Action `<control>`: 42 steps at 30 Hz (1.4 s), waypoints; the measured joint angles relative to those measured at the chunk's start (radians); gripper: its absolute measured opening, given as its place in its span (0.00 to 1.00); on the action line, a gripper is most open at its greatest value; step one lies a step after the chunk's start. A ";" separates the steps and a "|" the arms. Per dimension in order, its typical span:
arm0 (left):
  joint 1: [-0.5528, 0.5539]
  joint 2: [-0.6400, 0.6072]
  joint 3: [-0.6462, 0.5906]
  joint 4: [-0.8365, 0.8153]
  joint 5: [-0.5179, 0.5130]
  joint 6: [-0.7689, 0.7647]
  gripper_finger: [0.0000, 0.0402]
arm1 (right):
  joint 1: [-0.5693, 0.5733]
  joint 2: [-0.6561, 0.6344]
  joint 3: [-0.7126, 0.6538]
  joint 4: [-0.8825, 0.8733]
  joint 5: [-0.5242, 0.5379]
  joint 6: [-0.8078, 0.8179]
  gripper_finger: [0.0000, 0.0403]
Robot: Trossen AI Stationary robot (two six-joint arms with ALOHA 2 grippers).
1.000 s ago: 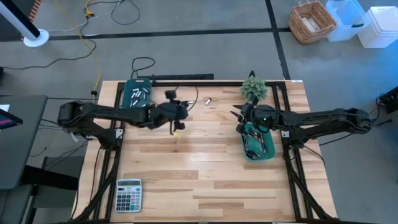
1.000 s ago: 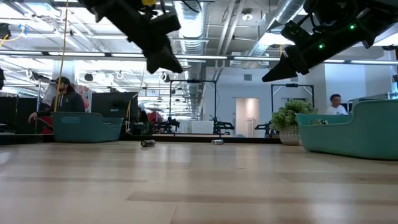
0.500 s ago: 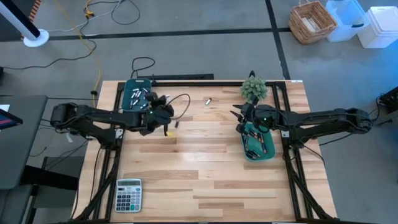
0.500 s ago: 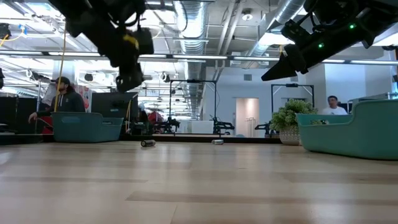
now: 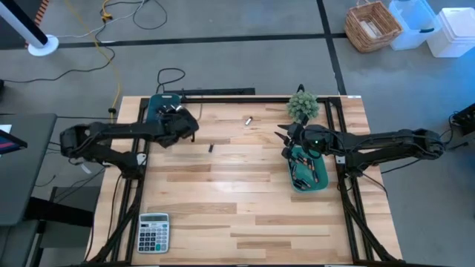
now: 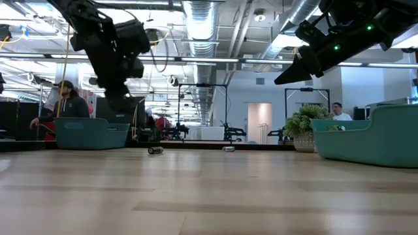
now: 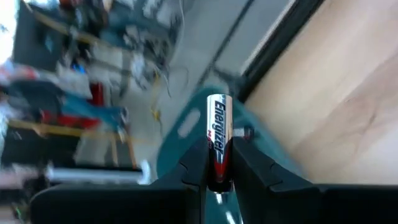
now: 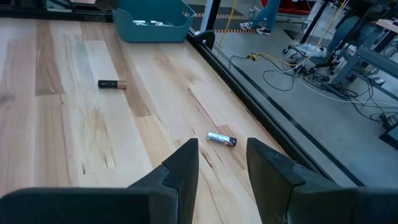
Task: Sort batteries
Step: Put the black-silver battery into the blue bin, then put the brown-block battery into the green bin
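Left gripper (image 7: 217,177) pinches 1 battery (image 7: 218,137); right gripper (image 8: 222,163) gapes, holding nothing.

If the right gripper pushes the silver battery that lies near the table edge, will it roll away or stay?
The silver battery is a smooth cylinder lying on its side on flat wood, so it would probably roll if pushed across its length. It lies near the table edge, so it might drop off. Pushed along its length, it would likely slide instead.

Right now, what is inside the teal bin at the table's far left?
In the teal bin, a few small batteries lie on the floor. The left gripper, shut on a battery, hangs over it in the high view, covering the rest.
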 joint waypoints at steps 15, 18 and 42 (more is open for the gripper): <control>0.259 -0.005 0.000 -0.127 0.259 -0.265 0.11 | 0.000 0.000 0.000 0.002 0.000 0.000 0.37; 0.304 -0.005 0.000 -0.129 0.313 -0.303 0.11 | 0.000 0.000 0.000 0.002 0.000 0.000 0.37; 0.435 -0.004 0.000 -0.120 0.426 -0.320 0.27 | 0.000 0.000 0.000 0.001 0.000 0.000 0.37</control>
